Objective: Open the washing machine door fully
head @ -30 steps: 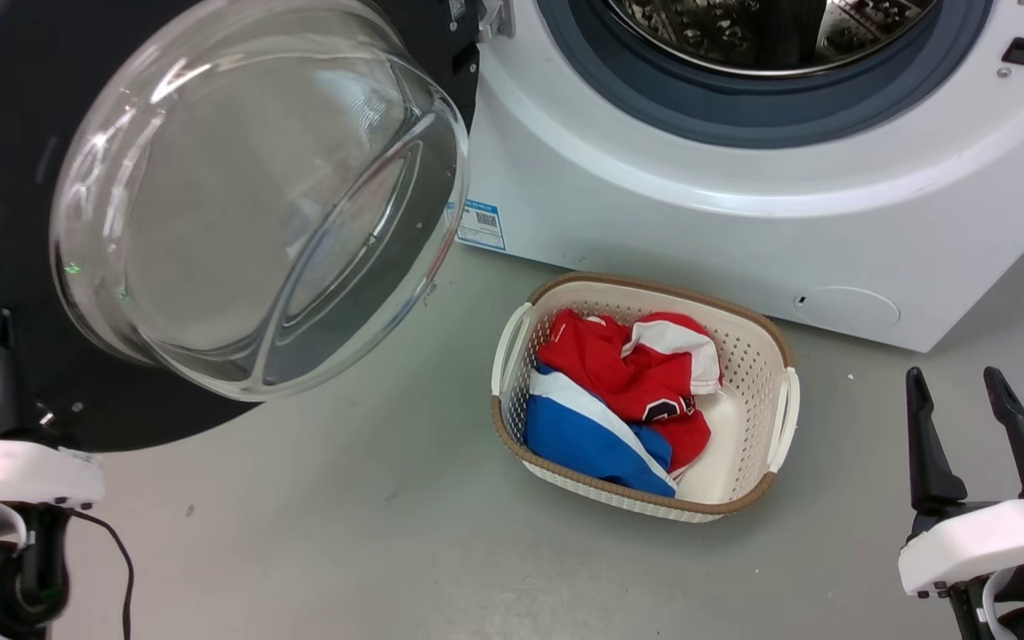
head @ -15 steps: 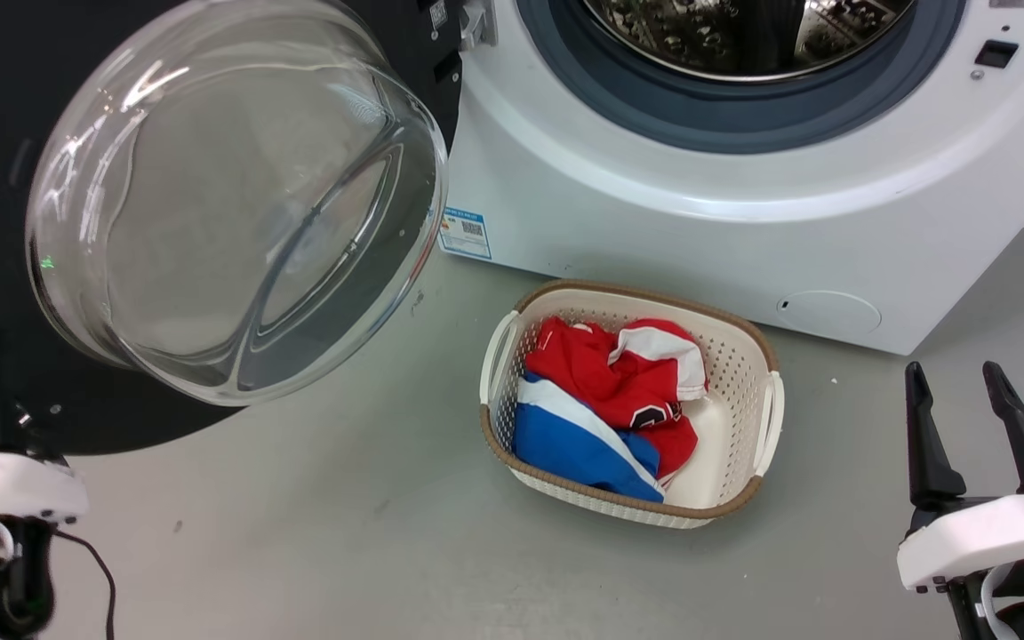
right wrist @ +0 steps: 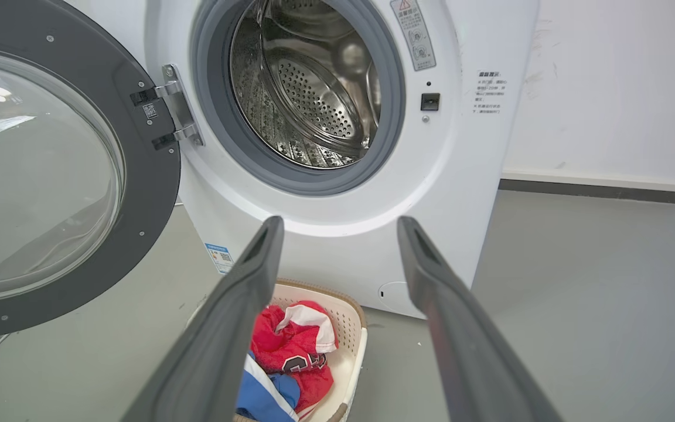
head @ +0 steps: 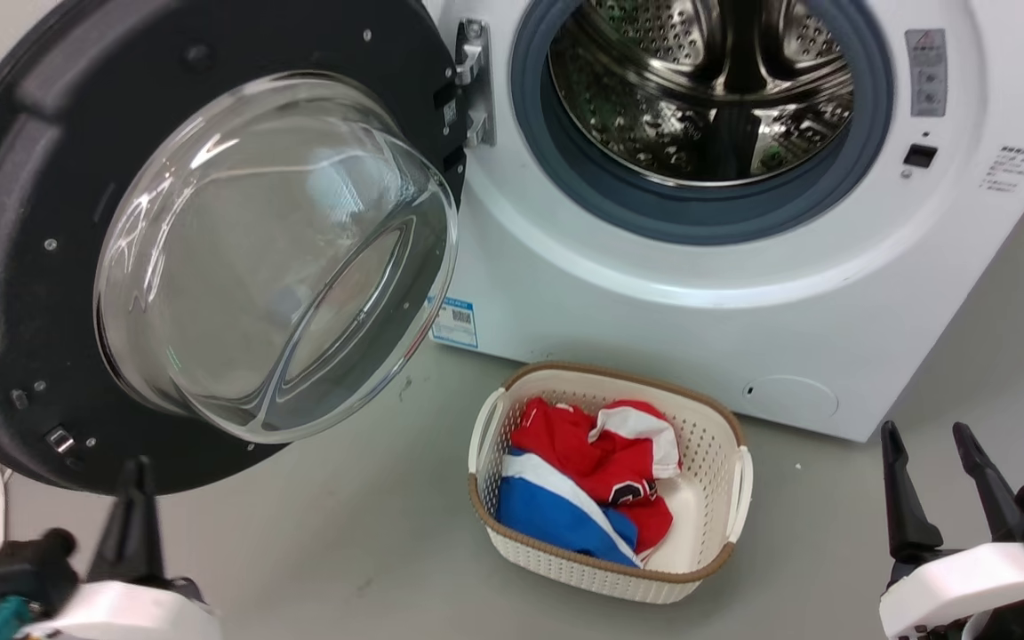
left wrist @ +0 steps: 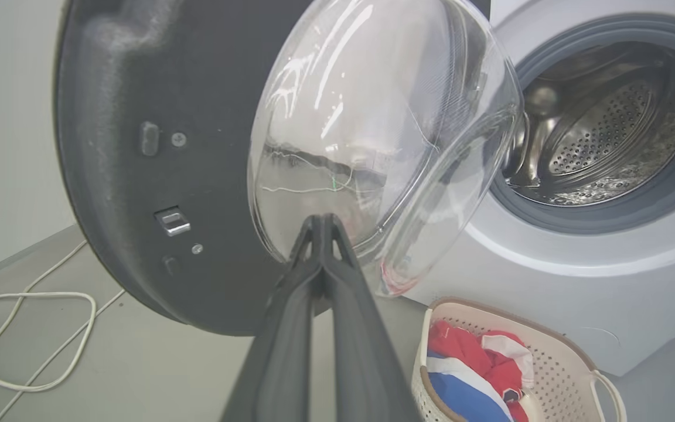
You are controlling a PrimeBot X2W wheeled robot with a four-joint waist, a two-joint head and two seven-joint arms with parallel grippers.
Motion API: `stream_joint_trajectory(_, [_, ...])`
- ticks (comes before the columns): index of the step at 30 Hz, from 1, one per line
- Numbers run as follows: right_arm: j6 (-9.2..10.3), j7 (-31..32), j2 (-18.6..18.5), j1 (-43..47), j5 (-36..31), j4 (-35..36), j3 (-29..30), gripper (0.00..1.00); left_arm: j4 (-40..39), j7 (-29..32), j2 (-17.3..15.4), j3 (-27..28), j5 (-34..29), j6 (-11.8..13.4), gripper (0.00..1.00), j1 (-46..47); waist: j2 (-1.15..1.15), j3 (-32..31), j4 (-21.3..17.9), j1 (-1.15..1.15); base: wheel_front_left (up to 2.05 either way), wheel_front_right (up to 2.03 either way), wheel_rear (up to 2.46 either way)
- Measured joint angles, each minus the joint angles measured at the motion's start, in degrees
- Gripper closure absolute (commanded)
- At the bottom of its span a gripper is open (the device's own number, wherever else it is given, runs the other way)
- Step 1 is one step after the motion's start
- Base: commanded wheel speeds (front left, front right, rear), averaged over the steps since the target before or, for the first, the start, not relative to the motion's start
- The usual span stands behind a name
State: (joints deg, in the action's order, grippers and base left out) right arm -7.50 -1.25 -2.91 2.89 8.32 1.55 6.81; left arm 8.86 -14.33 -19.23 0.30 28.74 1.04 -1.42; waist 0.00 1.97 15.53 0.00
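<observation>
The washing machine door [head: 32,240] stands swung wide to the left on its hinge [head: 472,84], its glass bowl [head: 272,258] bulging toward me; it also shows as the door [left wrist: 138,176] and the door [right wrist: 144,193]. The white washing machine [head: 725,276] has its steel drum [head: 708,98] exposed. My left gripper [head: 134,484] is shut with nothing in it, in front of the door's lower rim and apart from it; its fingers [left wrist: 320,275] meet in front of the glass. My right gripper [head: 930,462] stands open at the lower right, fingers [right wrist: 425,264] spread, away from the machine.
A cream laundry basket [head: 716,498] holding red, white and blue clothes [head: 592,471] sits on the grey floor before the machine. A white cable [left wrist: 27,334] loops on the floor at the left, below the door. A wall and skirting [right wrist: 595,181] lie to the machine's right.
The head camera has tilted up, so more of the machine front and drum shows. My left gripper has moved, still in front of the door. The right gripper has moved a little.
</observation>
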Motion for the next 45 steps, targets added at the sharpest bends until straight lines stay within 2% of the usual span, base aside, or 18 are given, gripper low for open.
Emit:
stream_joint_trajectory(6, [0.0, -0.57, -0.01, 0.63, 0.49, -0.3, -1.18, 0.0, -4.14, 2.02, 3.37, -5.16, -1.26, 0.21, 1.0, -3.13, 0.0, -2.29, -2.34, 0.0, 0.0, 0.0, 0.0])
stream_joint_trajectory(14, [0.0, -0.8, -0.01, 1.53, -0.05, -1.1, -2.37, 0.0, -4.91, 3.15, 4.85, -9.72, -3.37, 0.11, 1.0, -2.87, 0.0, -4.22, -6.46, 0.0, 0.0, 0.0, 0.0])
stream_joint_trajectory(15, [0.0, -0.82, 0.0, 1.53, -0.21, -1.12, -2.63, 0.0, -4.9, 3.14, 5.05, -9.81, -3.26, -0.02, 0.67, -2.47, 0.0, -4.38, -7.04, 0.0, 0.0, 0.0, 0.0])
stream_joint_trajectory(16, [0.0, -0.85, 0.0, 1.52, -0.21, -1.13, -2.87, 0.0, -4.8, 3.16, 4.92, -10.28, -3.46, -0.15, 0.41, -2.09, 0.0, -4.49, -7.64, 0.0, 0.0, 0.0, 0.0])
stream_joint_trajectory(17, [0.0, -1.01, 0.0, 1.51, -0.25, -1.16, -3.04, 0.0, -4.59, 3.16, 4.85, -10.46, -3.57, -0.38, 0.01, -1.7, 0.0, -4.58, -8.29, 0.0, 0.0, 0.0, 0.0])
stream_joint_trajectory(30, [0.0, -1.24, 0.0, 1.74, -0.76, -1.85, -4.81, 0.0, -0.16, 3.53, 3.81, -11.41, -5.23, 0.46, 0.0, 0.84, 0.0, -4.9, -15.81, 0.0, 0.0, 0.0, 0.0])
stream_joint_trajectory(45, [0.0, -1.76, -0.01, 1.14, -0.84, -3.11, -5.34, 0.0, 1.57, 1.77, 2.88, -11.22, -6.89, 2.09, 0.0, 2.13, 0.0, -4.09, -15.75, 0.0, 0.0, 0.0, 0.0])
